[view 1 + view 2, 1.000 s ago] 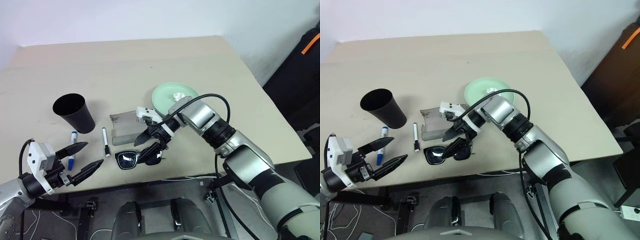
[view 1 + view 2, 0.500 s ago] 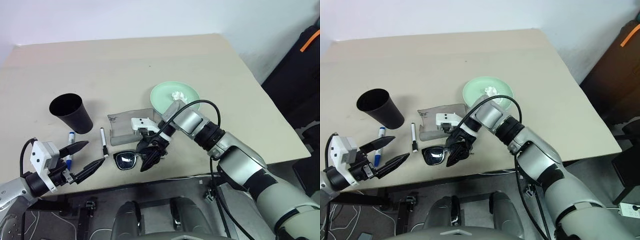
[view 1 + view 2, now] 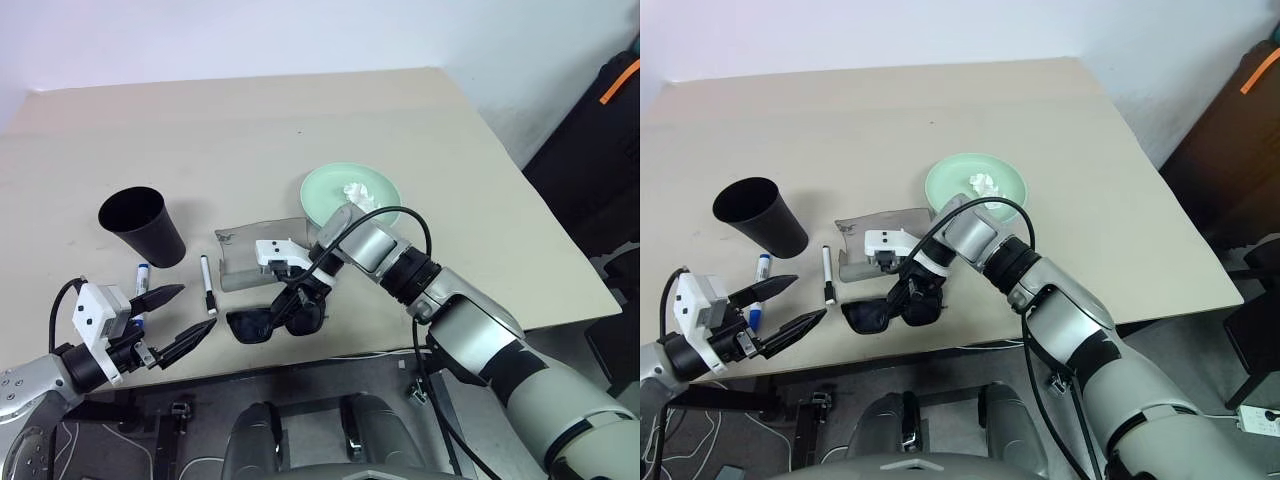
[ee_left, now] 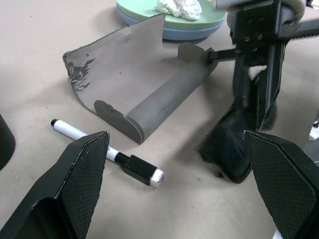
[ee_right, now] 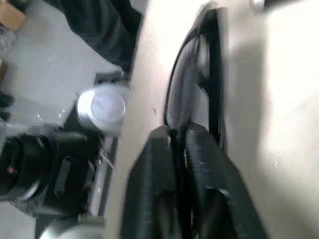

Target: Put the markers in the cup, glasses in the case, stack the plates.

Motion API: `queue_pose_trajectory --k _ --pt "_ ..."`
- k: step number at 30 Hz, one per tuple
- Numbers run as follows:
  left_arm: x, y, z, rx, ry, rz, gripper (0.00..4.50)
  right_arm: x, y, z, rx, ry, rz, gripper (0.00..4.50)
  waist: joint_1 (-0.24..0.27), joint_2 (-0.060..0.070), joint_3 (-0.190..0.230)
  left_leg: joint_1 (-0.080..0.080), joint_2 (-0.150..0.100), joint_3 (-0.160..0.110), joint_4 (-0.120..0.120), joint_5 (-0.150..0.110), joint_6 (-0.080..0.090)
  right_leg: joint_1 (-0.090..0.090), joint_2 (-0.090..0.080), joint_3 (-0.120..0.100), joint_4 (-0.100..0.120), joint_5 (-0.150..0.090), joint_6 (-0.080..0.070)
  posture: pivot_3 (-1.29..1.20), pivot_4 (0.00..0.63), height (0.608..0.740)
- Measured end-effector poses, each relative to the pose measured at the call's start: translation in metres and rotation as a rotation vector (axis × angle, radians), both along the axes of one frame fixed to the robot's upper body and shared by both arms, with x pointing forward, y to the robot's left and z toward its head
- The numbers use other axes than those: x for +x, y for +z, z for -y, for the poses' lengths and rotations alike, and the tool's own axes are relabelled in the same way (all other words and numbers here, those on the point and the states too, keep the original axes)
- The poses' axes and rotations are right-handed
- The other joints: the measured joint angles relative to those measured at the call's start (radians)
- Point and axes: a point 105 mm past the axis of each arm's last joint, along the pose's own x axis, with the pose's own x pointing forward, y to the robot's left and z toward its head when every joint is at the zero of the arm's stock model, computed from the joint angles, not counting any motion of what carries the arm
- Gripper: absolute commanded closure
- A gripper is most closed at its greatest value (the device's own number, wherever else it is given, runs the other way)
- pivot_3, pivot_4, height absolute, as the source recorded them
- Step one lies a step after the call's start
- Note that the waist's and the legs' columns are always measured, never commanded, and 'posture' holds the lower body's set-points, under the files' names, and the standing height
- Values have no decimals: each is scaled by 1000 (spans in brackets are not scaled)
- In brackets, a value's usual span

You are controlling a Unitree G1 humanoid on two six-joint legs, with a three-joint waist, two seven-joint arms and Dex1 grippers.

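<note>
Black cup (image 3: 143, 224), grey case (image 3: 262, 256), mint plate (image 3: 350, 193) over light blue.

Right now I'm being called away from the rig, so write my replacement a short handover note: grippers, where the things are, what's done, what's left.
Right gripper: shut on the glasses at the table's near edge.
Left gripper: open, holding nothing, near the markers.
Case: lying open just behind the glasses.
Cup: upright, nothing seen in it; black-capped marker and blue-capped marker lie on the table beside it.
Plates: green on blue, crumpled white wad on top.
Done: plates stacked.
Left: glasses into case, both markers into cup.
</note>
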Motion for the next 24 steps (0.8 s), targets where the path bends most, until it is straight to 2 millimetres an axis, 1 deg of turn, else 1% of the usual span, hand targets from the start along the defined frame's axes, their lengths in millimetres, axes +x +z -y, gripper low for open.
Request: queue_pose_trajectory --k 3,6,8,11,13,14,15,18,20,21,24 --pt "1 0 0 2 -1 5 0 0 2 1 4 -12 -9 4494 0 0 0 0 0 0 1 0 0 0 0 0 0 0 0 0 150 726" --pt "3 0 -3 0 2 4 0 1 14 5 32 -29 -20 4494 2 0 0 0 0 0 1 0 0 0 0 0 0 0 0 0 150 726" --pt "4 1 -4 2 2 5 0 0 29 9 71 -25 -29 4494 2 0 0 0 0 0 1 0 0 0 -1 0 0 0 0 0 150 726" --pt "4 0 -6 1 7 1 0 -1 57 11 159 -13 -25 4494 -1 0 0 0 0 0 1 0 0 0 0 0 0 0 0 0 150 726" --pt "2 -1 -8 3 13 -2 0 1 75 11 241 17 30 4494 -1 0 0 0 0 0 1 0 0 0 1 0 0 0 0 0 150 726" --pt "1 -2 -9 4 16 -7 0 3 81 11 270 32 66 4494 -1 0 0 0 0 0 0 0 0 0 1 0 0 0 0 0 150 726" --pt "-2 -4 -10 4 25 -17 0 7 91 9 319 43 117 4494 -2 0 0 0 0 0 0 0 0 0 1 0 0 0 0 0 150 726" --pt "-5 -8 -12 1 37 -23 0 28 112 0 413 -8 177 4494 -2 0 0 0 0 0 1 0 0 0 1 0 1 0 0 0 150 726" --pt "-7 -9 -14 -1 53 -25 0 38 115 -5 440 -32 200 4494 -2 0 0 0 0 0 1 0 0 1 1 0 0 0 0 0 150 726" --pt "-8 -9 -15 -2 62 -24 0 42 113 -7 445 -49 203 4494 -2 0 0 0 0 0 1 0 0 1 0 0 0 0 0 0 150 726" --pt "-10 -8 -18 2 84 -20 0 53 96 -12 429 -93 208 4494 -1 0 0 0 0 0 1 0 0 1 0 0 0 0 0 0 150 726"
